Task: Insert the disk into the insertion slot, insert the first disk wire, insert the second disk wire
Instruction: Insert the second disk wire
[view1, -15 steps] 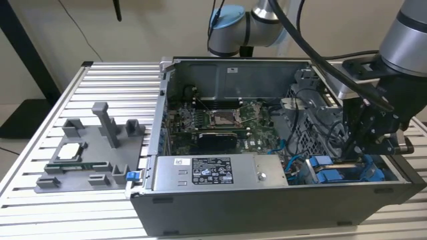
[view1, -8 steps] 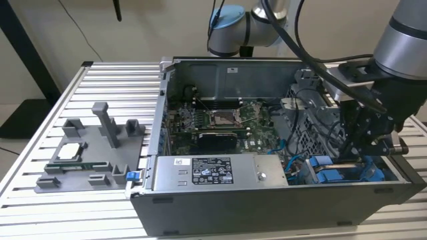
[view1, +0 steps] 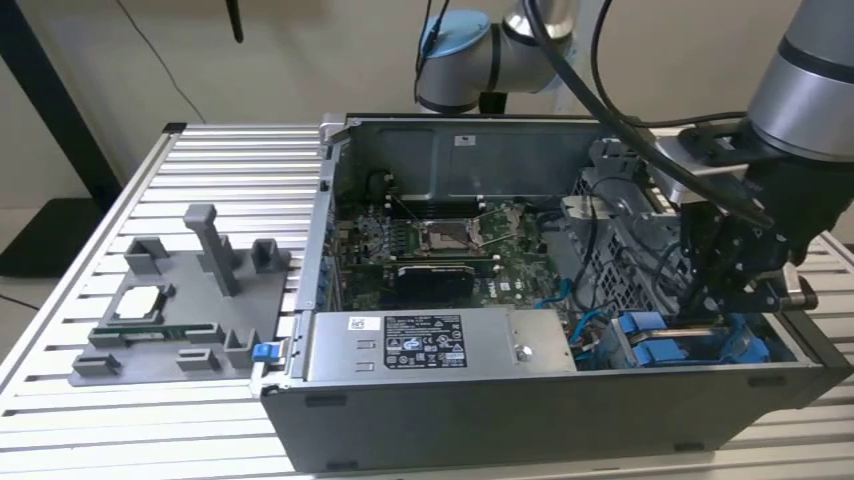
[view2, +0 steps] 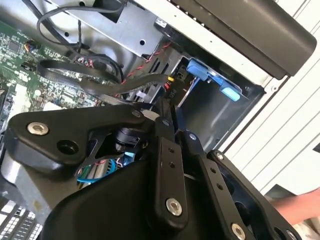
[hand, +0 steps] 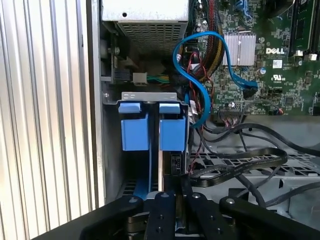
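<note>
The disk (hand: 172, 132) stands in the insertion slot (hand: 147, 95), its blue carrier tab beside a second blue carrier (hand: 134, 131). In the exterior view these blue carriers (view1: 661, 340) sit in the case's near corner on the exterior view's right, and my gripper (view1: 707, 305) reaches down just above them. My gripper (hand: 175, 185) is shut on the connector of a black flat disk wire (hand: 240, 162), held against the disk's rear edge. In the second wrist view the fingers (view2: 167, 117) pinch that connector (view2: 171, 91) close to the blue carrier (view2: 207, 72).
A blue data cable (hand: 200, 85) loops from the motherboard (view1: 441, 240) toward the drive bay. The grey power supply (view1: 441, 345) lies along the case front. Loose black cables (view2: 75, 70) crowd the cage. A grey fixture (view1: 187, 300) with parts stands on the slatted table (view1: 80, 260).
</note>
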